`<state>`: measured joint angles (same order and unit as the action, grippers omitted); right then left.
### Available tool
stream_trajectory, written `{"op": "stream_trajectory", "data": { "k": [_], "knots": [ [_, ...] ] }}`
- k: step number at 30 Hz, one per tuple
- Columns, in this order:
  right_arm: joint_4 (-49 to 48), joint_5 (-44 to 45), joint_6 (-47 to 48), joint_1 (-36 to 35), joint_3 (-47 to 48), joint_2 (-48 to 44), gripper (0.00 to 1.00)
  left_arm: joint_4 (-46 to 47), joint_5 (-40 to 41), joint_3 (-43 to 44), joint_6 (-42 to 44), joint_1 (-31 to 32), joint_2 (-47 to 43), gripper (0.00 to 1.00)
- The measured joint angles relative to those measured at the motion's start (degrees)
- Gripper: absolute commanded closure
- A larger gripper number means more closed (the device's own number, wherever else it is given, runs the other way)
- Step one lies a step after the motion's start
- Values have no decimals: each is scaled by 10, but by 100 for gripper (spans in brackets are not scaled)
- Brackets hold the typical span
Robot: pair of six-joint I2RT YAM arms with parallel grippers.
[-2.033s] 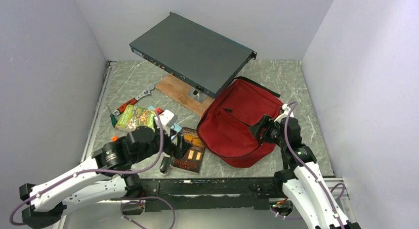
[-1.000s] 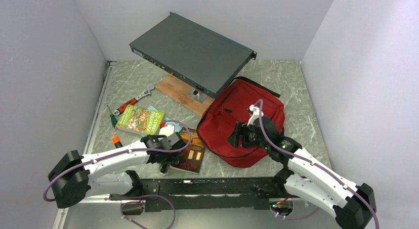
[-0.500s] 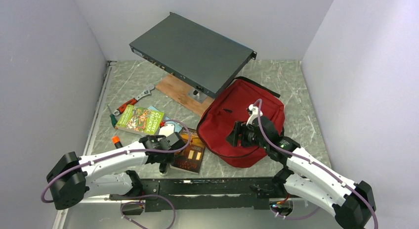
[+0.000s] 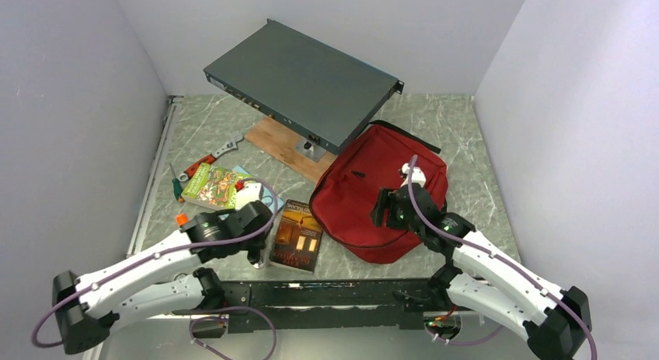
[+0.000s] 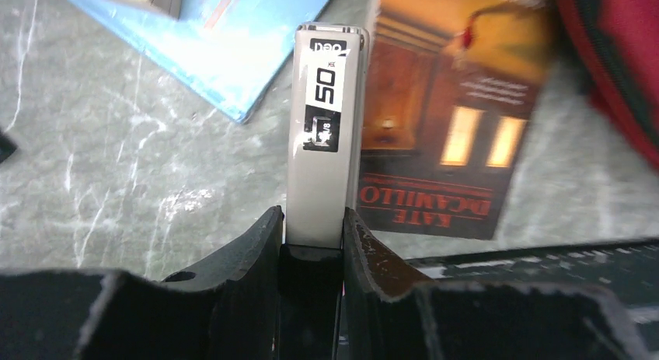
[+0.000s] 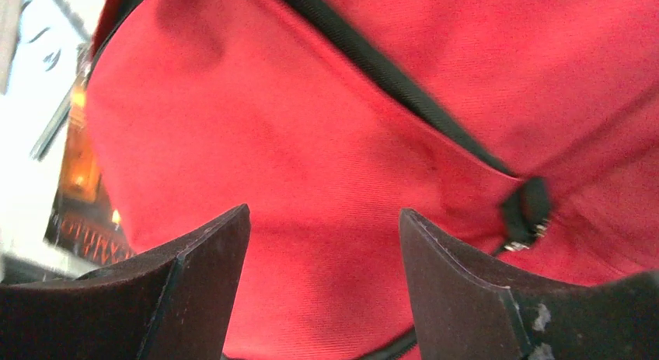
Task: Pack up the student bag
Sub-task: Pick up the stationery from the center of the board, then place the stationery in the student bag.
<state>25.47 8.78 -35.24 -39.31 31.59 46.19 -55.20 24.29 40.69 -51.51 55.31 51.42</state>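
Left claw (image 5: 313, 229) clamps a slim grey stapler near the red fabric backpack (image 4: 365, 190); right claw (image 6: 325, 218) hangs spread over it. Pickup looks done; next needs its mouth opened.

Red bag (image 6: 326, 142) cloth fills nearly the whole frame. A black zipper (image 6: 388, 72) runs from top centre down to the right and ends at a black pull (image 6: 531, 211). My gripper (image 6: 322, 220) sits at the bottom, fingers (image 6: 194, 274) spread, with only cloth between them. Left edge: sliver of a book (image 6: 78, 173) cover, glowing orange.
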Motion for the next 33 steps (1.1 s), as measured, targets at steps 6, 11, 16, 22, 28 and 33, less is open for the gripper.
{"op": "stream_trajectory", "data": {
  "k": [6,11,16,22,28,33],
  "knots": [
    [60,97,-43,10,44,-5,30,26,-41,21,26,0,-128,100],
    [57,68,-59,90,47,-21,31,144,-119,-12,16,0,-214,100],
    [0,-146,-22,167,46,-13,10,308,-194,-58,-2,0,-174,100],
    [-189,-455,-95,155,-43,-73,10,533,-281,-89,-25,0,-67,100],
    [-125,-434,-82,58,-33,-123,9,633,-294,-99,-113,0,6,100],
    [-86,-276,-95,-101,-19,-116,29,639,-288,-93,-174,-1,67,100]
  ]
}}
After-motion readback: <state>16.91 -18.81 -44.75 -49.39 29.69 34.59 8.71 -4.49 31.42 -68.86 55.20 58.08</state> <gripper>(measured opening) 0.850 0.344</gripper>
